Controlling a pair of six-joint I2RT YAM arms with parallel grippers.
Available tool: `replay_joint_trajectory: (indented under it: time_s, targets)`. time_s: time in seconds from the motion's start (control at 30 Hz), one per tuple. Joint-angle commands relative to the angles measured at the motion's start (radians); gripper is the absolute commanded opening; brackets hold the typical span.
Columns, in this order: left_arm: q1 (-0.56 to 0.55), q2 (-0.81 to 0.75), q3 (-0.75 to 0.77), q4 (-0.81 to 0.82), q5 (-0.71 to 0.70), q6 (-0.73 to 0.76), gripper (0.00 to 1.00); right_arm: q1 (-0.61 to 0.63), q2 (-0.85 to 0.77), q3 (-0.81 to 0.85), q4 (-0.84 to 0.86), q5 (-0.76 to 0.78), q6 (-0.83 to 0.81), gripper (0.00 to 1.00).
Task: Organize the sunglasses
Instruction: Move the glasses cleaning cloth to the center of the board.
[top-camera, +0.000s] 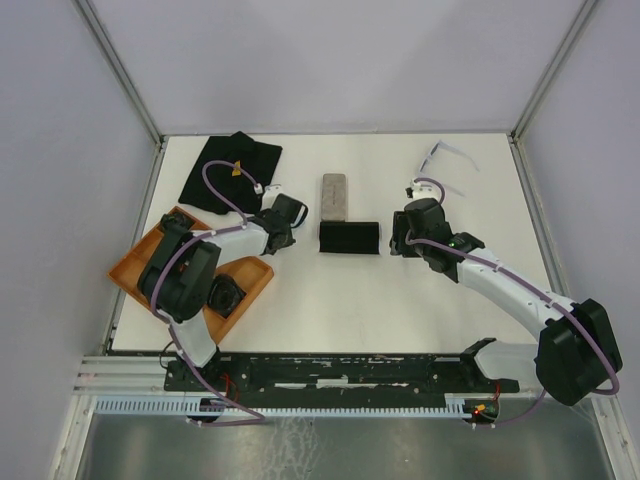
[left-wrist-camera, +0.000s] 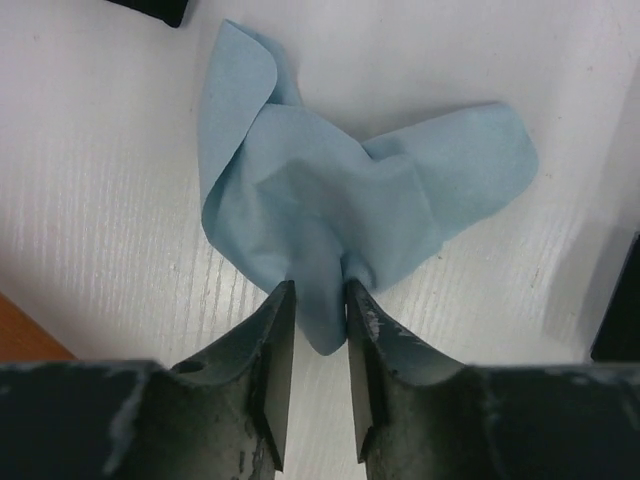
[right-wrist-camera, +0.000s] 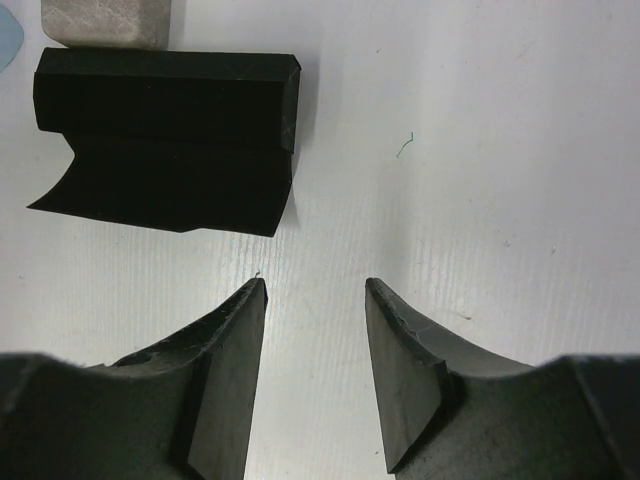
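Now: L gripper (left-wrist-camera: 318, 290) clamped on blue cloth (left-wrist-camera: 330, 200) on bench (left-wrist-camera: 100, 200); R gripper (right-wrist-camera: 315, 290) jaws apart, empty, just right of black case (right-wrist-camera: 165, 130); pale sunglasses (top-camera: 445, 152) far right.

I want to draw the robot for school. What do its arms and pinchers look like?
Both arms are alike: the left arm and right arm have white tube-shaped links between chunky black joints, and a thin purple cable loops along each. The left gripper and right gripper each have two dark, curved, wedge-shaped fingers with scuffed, scratched edges.
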Motion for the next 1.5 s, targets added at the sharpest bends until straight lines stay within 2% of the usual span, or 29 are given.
replay_joint_trajectory:
  time_s: [0.0, 0.1, 0.3, 0.6, 0.87, 1.07, 1.47]
  targets:
    - [-0.003, -0.012, -0.043, 0.034, 0.099, -0.032, 0.27, -0.002, -0.013, 0.004, 0.019, -0.001, 0.001, 0.53]
    - [-0.015, -0.028, -0.06, 0.037, 0.113, -0.032, 0.16, -0.001, -0.02, 0.004, 0.013, 0.003, -0.001, 0.53]
    - [-0.079, -0.138, -0.126, 0.021, 0.115, -0.051, 0.03, -0.002, -0.051, 0.0, 0.004, 0.009, -0.002, 0.53]
    - [-0.303, -0.317, -0.222, -0.062, 0.085, -0.16, 0.03, -0.002, -0.086, 0.002, -0.018, 0.019, -0.008, 0.53]
    - [-0.466, -0.376, -0.26, -0.042, 0.192, -0.175, 0.03, -0.001, -0.129, -0.013, -0.037, 0.033, -0.005, 0.53]
    - [-0.529, -0.351, -0.204, 0.02, 0.26, -0.124, 0.03, -0.002, -0.168, -0.03, -0.062, 0.073, 0.022, 0.53]
    - [-0.646, -0.187, -0.06, 0.097, 0.356, -0.031, 0.04, -0.001, -0.182, -0.048, -0.1, 0.119, 0.042, 0.54]
